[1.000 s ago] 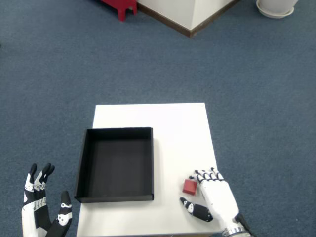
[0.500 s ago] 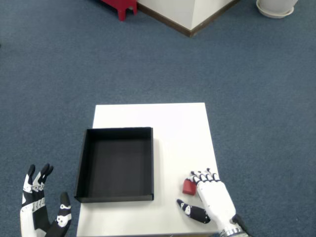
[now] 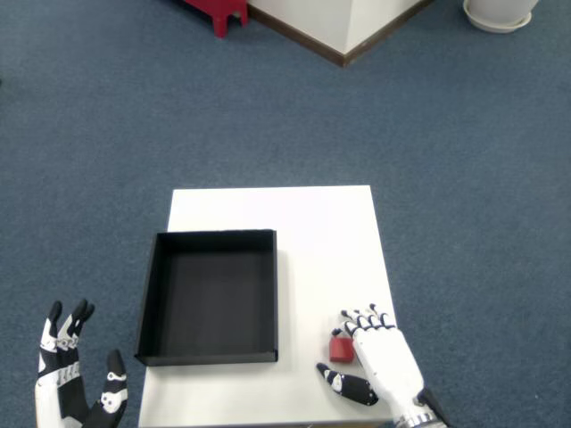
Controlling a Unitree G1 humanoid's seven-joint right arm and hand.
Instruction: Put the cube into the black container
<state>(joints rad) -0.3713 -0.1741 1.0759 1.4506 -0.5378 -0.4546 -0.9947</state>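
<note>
A small red cube (image 3: 340,349) lies on the white table (image 3: 303,223), near its front right corner. My right hand (image 3: 376,364) rests just right of it, its fingertips curled over the cube's top right edge and its thumb (image 3: 346,385) stretched out below the cube. The fingers touch the cube, but whether they grip it I cannot tell. The black container (image 3: 152,294), a shallow square tray, sits empty on the left half of the table, a short gap left of the cube.
My left hand (image 3: 71,385) hovers open off the table's front left corner, over blue carpet. A red stool (image 3: 217,11) and a white wall corner (image 3: 343,27) stand far behind the table.
My right hand has drawn slightly back toward the table's front edge and the cube has shifted with it. The fingers have curled closer over the cube. The left hand has sunk a little lower.
</note>
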